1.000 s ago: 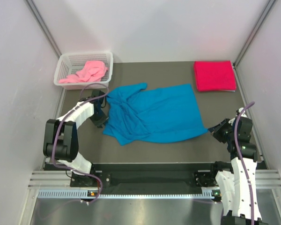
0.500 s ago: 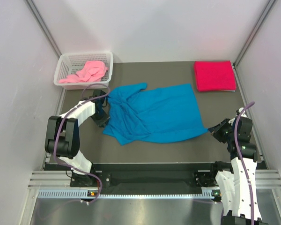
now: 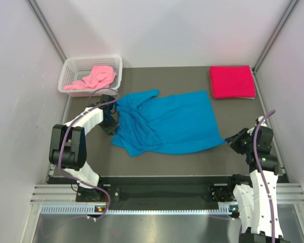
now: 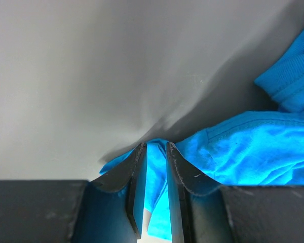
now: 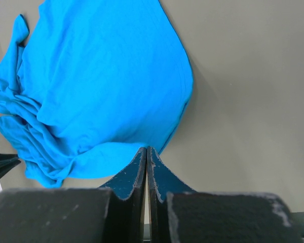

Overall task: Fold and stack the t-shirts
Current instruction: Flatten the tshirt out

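Top external — blue t-shirt [image 3: 172,121] pinched by left gripper [image 3: 111,125], right gripper [image 3: 229,142]

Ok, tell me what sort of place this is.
Probably a lab booth for robot laundry folding: white walls box in a dark table, a left arm and right arm stand at its near edge, and there is a blue shirt laid out, a red shirt folded, a pink shirt in a basket.

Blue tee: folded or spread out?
Spread, not folded: the blue t-shirt lies flat and open, bunched at its left end; the red t-shirt is a folded square.
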### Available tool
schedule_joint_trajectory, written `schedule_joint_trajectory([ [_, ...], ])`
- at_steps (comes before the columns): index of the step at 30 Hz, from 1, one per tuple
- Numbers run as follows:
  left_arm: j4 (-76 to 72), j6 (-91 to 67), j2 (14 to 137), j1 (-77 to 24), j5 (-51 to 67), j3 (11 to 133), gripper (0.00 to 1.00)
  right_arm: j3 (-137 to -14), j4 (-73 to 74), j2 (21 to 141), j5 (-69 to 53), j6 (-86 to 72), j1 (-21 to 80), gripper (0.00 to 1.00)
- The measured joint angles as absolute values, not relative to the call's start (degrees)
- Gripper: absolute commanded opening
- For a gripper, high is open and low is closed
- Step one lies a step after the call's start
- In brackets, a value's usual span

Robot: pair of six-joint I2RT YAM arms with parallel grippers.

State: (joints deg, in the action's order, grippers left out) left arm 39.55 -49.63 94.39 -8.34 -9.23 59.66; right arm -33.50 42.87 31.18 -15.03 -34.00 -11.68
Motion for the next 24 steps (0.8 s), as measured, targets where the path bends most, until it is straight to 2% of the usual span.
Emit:
schedule_joint_trajectory([
  [13, 38.94, -50.35, 97.17, -8.34, -8.29, 59.68, 0.23, -33.50, 42.89, 31.18, -14.98, -33.74, -11.68, 0.00],
  [17, 38.94, -50.54, 97.17, -8.34, -8.29, 59.68, 0.12, -33.50, 42.87, 31.18, -14.98, -33.61, -11.68, 0.00],
  [18, 38.92, -50.59, 97.17, -8.34, -8.27, 59.68, 0.04, -33.50, 42.87, 31.18, -15.00, -33.58, -11.68, 0.00],
  [19, 38.92, -50.68, 97.17, -8.34, -8.25, 59.68, 0.01, -33.50, 42.87, 31.18, -14.98, -33.58, -11.68, 0.00],
  [24, 39.31, -50.00, 97.10, -8.34, -8.51, 59.92, 0.00, -33.50, 42.87, 31.18, -14.98, -33.58, -11.68, 0.00],
])
